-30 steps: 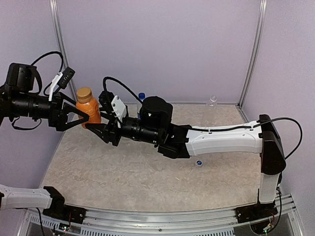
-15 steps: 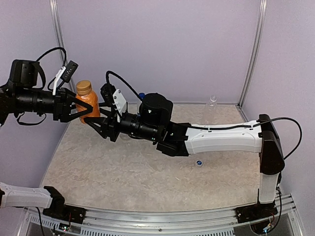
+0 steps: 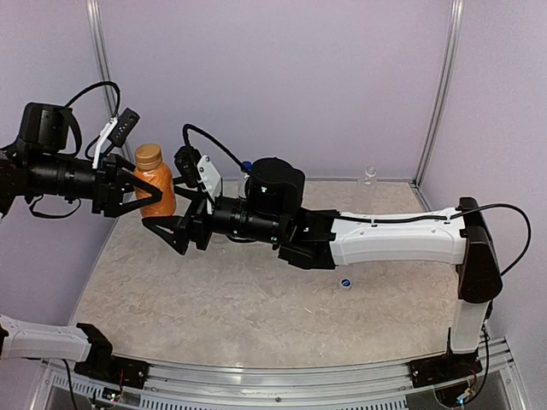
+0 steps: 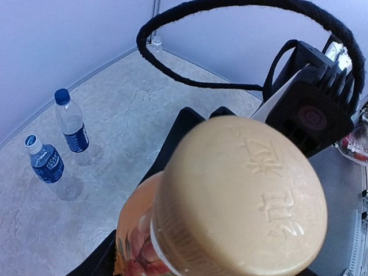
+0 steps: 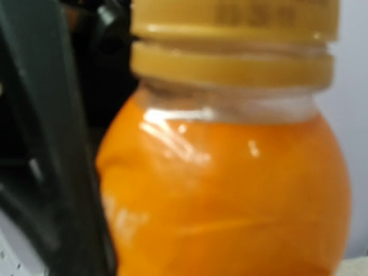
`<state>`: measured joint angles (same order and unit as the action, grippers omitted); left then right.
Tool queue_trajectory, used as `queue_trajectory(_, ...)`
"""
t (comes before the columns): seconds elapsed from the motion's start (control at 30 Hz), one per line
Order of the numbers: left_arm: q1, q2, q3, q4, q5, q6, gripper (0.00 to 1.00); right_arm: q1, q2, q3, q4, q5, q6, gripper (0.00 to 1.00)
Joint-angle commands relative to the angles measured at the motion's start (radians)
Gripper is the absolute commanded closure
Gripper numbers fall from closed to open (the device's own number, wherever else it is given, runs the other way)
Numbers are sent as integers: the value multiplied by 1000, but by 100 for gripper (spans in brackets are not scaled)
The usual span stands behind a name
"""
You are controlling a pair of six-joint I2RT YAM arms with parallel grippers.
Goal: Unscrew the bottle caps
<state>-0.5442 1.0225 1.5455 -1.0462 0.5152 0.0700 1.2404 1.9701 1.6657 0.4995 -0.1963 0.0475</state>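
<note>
The orange-brown cap (image 4: pixel 241 195) sits screwed on the short bottle (image 3: pixel 156 192), with embossed characters on its top. The bottle is filled nearly to the neck with orange liquid (image 5: pixel 230 201). The left gripper (image 3: pixel 144 190) clamps the bottle by its body and holds it upright above the table's (image 3: pixel 214 316) far left corner. The right gripper (image 3: pixel 167 212) reaches in from the other side with its jaws spread wide, and one dark finger (image 5: pixel 57 144) stands just beside the bottle without pressing on it.

On the table below, well apart from the held bottle, two clear bottles with dark blue labels stand near each other. One (image 4: pixel 70 122) wears a blue cap (image 4: pixel 62 96). The other (image 4: pixel 47 165) shows a whitish rim at its top, and whether it is capped cannot be told. A small clear unlabelled bottle (image 3: pixel 369 176) stands at the far right corner. A loose blue cap (image 3: pixel 345 283) lies on the table below the right arm's forearm.
</note>
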Motion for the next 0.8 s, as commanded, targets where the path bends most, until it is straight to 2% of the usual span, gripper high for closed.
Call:
queue_trajectory(0.0,-5,0,41,-70,-46,101,73,-6,-127,-43,-132,3,-33,9)
queue_trajectory(0.07,-6,3,52,-113,-130,186,73,-7,-164,-46,-227,7,-68,8)
queue_trajectory(0.2,-8,16,33,-145,-429,421,80,-6,-219,-39,-378,49,-77,8)
queue_trajectory(0.27,-9,23,3,-112,-585,517,80,-6,-233,-40,-374,128,-51,10)
queue_trajectory(0.33,-16,33,3,-86,-660,569,81,-4,-226,-27,-337,224,4,15)
queue_trajectory(0.47,-47,55,50,-89,-637,542,80,0,-116,97,-290,259,42,18)
queue_trajectory(0.63,-64,58,43,-96,-623,523,80,3,23,307,-364,242,50,20)
queue_trajectory(0.77,-66,52,34,-84,-606,521,80,3,75,376,-372,230,62,29)
